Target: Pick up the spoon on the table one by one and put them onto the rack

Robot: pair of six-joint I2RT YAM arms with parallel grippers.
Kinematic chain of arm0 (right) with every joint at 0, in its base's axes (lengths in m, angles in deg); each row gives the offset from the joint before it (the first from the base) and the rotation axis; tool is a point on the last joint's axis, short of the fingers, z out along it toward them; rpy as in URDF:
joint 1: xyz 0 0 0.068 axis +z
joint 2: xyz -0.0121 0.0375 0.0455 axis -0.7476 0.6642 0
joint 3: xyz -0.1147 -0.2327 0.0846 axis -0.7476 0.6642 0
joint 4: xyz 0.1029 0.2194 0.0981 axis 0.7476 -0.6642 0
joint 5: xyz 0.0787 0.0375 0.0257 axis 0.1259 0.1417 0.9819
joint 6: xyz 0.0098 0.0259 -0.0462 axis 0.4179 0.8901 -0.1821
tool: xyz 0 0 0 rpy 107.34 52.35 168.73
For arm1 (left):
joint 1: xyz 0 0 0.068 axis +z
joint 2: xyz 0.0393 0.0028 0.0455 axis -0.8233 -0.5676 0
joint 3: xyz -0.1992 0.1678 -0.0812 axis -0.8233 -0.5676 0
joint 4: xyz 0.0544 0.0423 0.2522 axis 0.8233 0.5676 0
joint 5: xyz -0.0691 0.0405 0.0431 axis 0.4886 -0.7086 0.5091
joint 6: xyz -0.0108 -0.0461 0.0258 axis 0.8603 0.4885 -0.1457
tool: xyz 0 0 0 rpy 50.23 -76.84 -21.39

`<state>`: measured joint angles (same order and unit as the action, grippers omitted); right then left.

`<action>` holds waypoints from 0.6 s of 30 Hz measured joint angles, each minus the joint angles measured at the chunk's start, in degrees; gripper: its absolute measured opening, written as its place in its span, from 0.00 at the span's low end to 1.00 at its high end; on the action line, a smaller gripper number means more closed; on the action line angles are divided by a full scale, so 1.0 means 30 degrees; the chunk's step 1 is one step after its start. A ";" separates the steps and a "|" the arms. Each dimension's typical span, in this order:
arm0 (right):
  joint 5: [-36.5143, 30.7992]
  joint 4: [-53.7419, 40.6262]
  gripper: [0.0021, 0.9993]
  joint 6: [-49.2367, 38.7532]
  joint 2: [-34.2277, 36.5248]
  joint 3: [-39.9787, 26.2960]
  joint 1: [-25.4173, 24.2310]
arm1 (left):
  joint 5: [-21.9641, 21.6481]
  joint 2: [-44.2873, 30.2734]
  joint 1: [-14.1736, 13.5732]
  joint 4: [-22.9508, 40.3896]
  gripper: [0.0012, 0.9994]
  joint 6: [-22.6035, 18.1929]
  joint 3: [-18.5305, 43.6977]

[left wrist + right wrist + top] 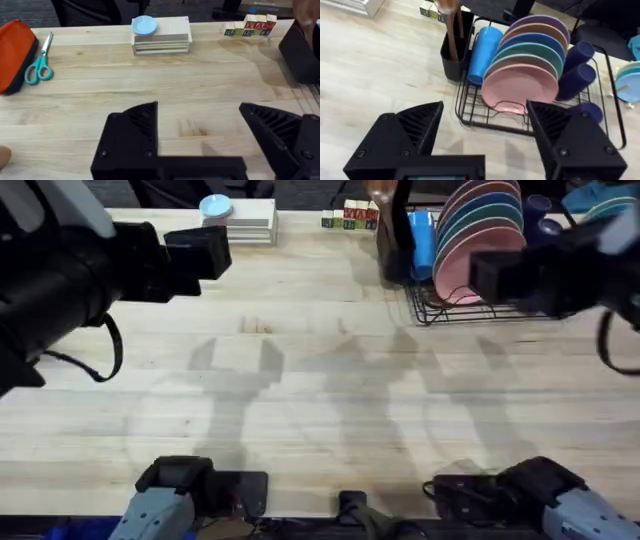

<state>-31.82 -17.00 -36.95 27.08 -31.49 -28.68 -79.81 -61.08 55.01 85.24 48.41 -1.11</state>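
**Spoon standing in caddy, both grippers empty**

I see the spoon, glossy brown, slim handle, upright in the rack caddy. Left gripper and right gripper both spread wide above the table, holding nothing.

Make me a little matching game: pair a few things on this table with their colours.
Things:
1. scissors
2. front plate in the rack
3. pouch beside the scissors
4. tumbler next to the caddy

Colours:
A. pink
B. bright blue
C. orange
D. teal handles

Pairs: 1-D, 2-A, 3-C, 4-B
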 joint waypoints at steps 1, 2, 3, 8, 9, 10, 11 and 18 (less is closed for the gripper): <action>-0.0005 -0.0323 0.99 0.0005 -0.0338 0.0000 0.0000 | 0.0000 0.0000 0.0003 0.0000 0.99 0.0000 0.0000; 0.0000 -0.0581 0.99 0.0000 -0.0605 0.0000 0.0000 | 0.0000 0.0000 0.0007 0.0000 0.99 0.0000 0.0000; 0.0000 -0.0812 0.99 0.0000 -0.0899 0.0000 0.0000 | 0.0000 0.0000 0.0000 0.0000 0.99 0.0000 0.0000; 0.0000 -0.0864 0.99 0.0000 -0.1255 0.0000 0.0000 | 0.0000 0.0000 0.0000 0.0000 0.99 0.0000 0.0000; 0.0000 -0.0968 0.99 0.0000 -0.1255 0.0000 0.0000 | 0.0000 0.0000 0.0000 0.0000 0.99 0.0000 0.0000; 0.0000 -0.1133 0.99 0.0000 -0.1255 0.0000 0.0000 | 0.0000 0.0000 0.0006 0.0000 1.00 0.0000 0.0000; 0.0000 -0.1366 0.99 0.0000 -0.1255 0.0000 0.0000 | 0.0000 0.0000 0.0004 0.0000 0.99 0.0000 0.0000; 0.0000 -0.1835 0.99 0.0000 -0.1255 0.0000 0.0000 | 0.0000 0.0000 0.0000 0.0000 0.99 0.0000 0.0000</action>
<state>-31.82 -22.50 -36.95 23.32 -31.49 -28.68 -79.81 -61.08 55.01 85.24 48.41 -1.11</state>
